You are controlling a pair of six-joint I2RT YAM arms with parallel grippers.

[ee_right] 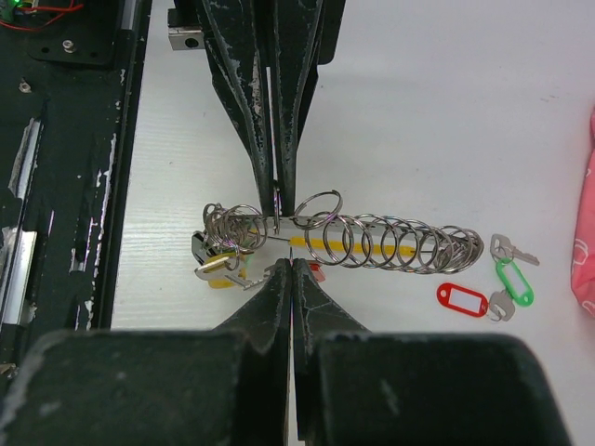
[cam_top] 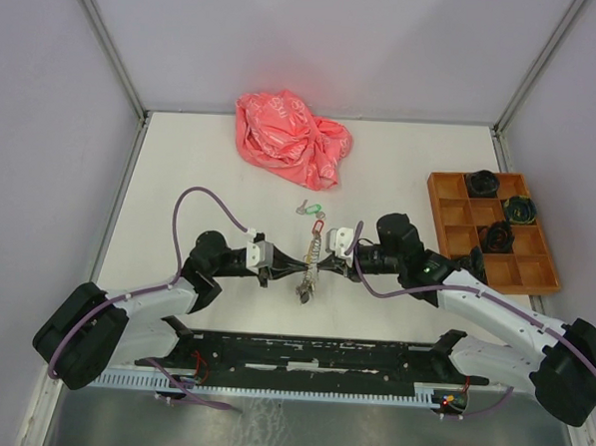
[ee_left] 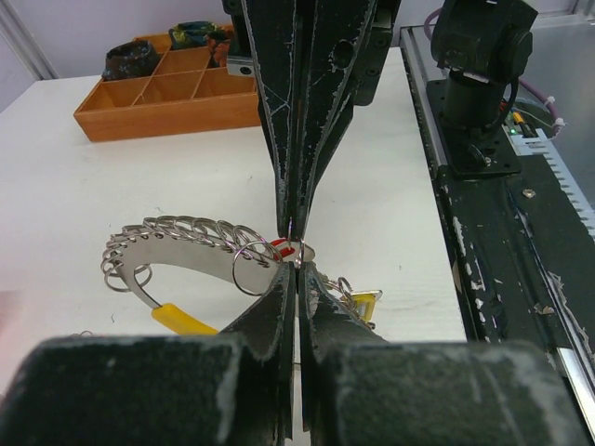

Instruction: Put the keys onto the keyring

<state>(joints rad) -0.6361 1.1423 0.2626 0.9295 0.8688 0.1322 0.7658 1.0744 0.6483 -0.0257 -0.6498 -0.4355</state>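
left gripper (ee_left: pixel 295 269) and right gripper (ee_right: pixel 291 265) meet nose to nose, both clenched on the keyring (ee_right: pixel 390 243); red- and green-tagged keys (ee_right: pixel 462 299) lie just beside it.

White tabletop (cam_top: pixel 411 169) under flat, even light. Plain pale grey walls (cam_top: pixel 317 44) stand at 9, 12 and 3 o'clock, joined by slim aluminium frame bars (cam_top: pixel 107 43). Scuffed black mounting plate (cam_top: pixel 311 352) runs along the 6 o'clock edge, with a bare metal sheet (cam_top: pixel 367 438) below it.

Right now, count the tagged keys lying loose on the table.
2: red-tagged key and green-tagged key, side by side beyond the end of the keyring, toward the pink bag. Others may be hidden.
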